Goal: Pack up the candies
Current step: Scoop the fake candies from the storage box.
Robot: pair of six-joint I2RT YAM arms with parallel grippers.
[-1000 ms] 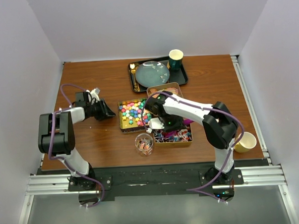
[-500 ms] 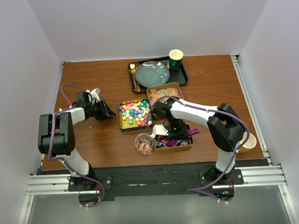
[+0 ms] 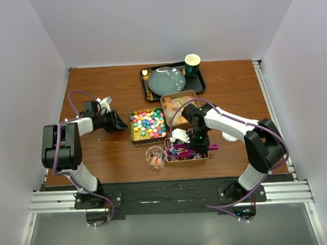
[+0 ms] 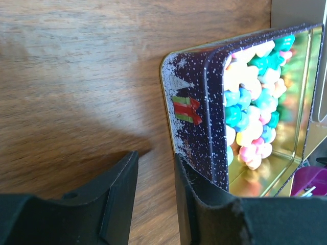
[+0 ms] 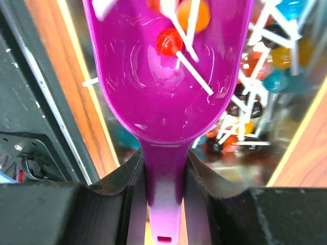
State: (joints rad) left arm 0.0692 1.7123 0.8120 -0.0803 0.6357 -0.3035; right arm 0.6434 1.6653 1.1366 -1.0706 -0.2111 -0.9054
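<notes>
Handle of the purple scoop (image 5: 168, 92) is clamped between the right fingers (image 5: 115, 206), bowl pointing away from the wrist, over the lollipop tin (image 3: 188, 161) at the near middle of the tabletop (image 3: 97, 93). The scoop bowl carries a few lollipops (image 5: 167, 42) with red and orange heads and white sticks. Many more lie in the tin underneath, red, blue and orange, sticks crossed every way. A clear glass cup (image 3: 148, 158) stands just left of that tin with some candy pieces inside, too small to tell which kind.

On the other side the left fingers (image 4: 115, 194) sit low on the tabletop at the left wall of the dark blue snow-print tin (image 4: 191, 127). There is a narrow gap between them and nothing gripped. The inner one is right by the middle of that wall, contact unclear. That tin holds multicoloured candies (image 4: 250, 117) in pink, teal, yellow and white. Behind the lollipop tin, a third tin (image 3: 178, 93) holds pale orange-pink gummies (image 3: 178, 104). Far side has a black tray (image 3: 201, 87) with a grey-blue plate (image 3: 166, 80) and a green cup (image 3: 192, 65).
</notes>
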